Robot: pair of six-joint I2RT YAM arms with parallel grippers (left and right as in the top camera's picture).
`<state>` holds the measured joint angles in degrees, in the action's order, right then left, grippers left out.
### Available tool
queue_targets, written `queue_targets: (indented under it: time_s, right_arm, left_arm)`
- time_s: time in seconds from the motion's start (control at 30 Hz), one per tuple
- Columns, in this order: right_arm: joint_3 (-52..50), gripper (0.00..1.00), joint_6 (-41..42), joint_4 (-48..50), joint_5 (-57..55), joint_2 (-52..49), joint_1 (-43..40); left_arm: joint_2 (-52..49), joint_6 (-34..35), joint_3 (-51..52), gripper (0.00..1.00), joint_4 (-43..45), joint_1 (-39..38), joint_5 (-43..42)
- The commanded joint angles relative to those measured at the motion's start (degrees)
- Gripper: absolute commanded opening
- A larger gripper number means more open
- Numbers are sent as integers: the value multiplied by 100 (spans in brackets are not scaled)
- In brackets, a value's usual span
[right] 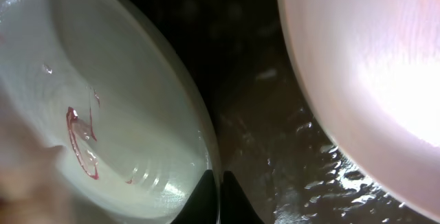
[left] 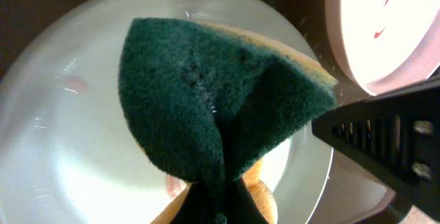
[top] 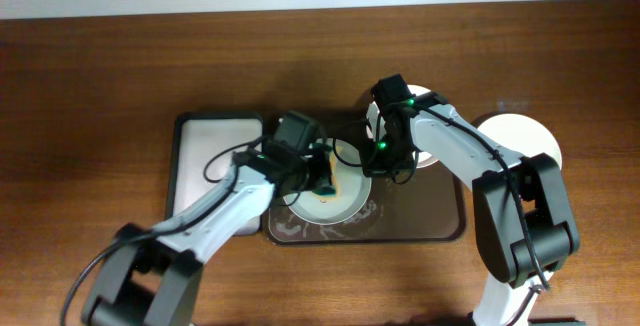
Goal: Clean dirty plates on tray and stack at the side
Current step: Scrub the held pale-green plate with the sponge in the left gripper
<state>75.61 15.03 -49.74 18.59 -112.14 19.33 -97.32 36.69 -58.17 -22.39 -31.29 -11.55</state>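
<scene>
A pale green plate [top: 345, 204] lies on the dark brown tray [top: 430, 221], which is wet with suds. My left gripper [top: 322, 173] is shut on a green and yellow sponge [left: 213, 100] held over this plate [left: 62, 128]. My right gripper [top: 381, 152] is shut on the plate's rim [right: 206, 152], and red smears [right: 81, 141] show on the plate. A white-pink plate [top: 424, 101] with a red smear [left: 385, 28] lies at the tray's back, partly under my right arm; it fills the upper right of the right wrist view [right: 364, 66]. A third pale plate [top: 518, 141] rests on the table right of the tray.
A smaller white-lined tray [top: 215, 161] stands left of the brown tray, partly covered by my left arm. The wet tray floor [right: 268, 121] shows between the two plates. Bare wooden table [top: 90, 86] surrounds both trays.
</scene>
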Motion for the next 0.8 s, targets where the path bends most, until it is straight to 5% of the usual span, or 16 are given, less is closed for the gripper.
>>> queue_targets:
  time_s: [0.0, 0.13, 0.33, 0.5, 0.63, 0.77]
  right_arm:
    - [-52, 5, 549, 7, 267, 22, 17]
    - [-52, 5, 566, -24, 282, 22, 17]
    - [-398, 4, 566, 153, 219, 22, 15]
    - [-450, 25, 33, 450, 1510, 24, -101]
    - [-402, 33, -229, 446, 2363, 57, -634]
    - [-404, 37, -234, 509, 1510, 22, -319]
  left_arm:
    - [-431, 431, -74, 0, 232, -240, -229]
    - [-1008, 428, -74, 0, 535, -295, 46]
    - [-1165, 417, -74, 0, -463, 192, 407]
    - [-1165, 358, -74, 0, -470, 205, 455]
    - [-1165, 358, -74, 0, -470, 205, 452]
    - [-1165, 358, -74, 0, -472, 205, 448]
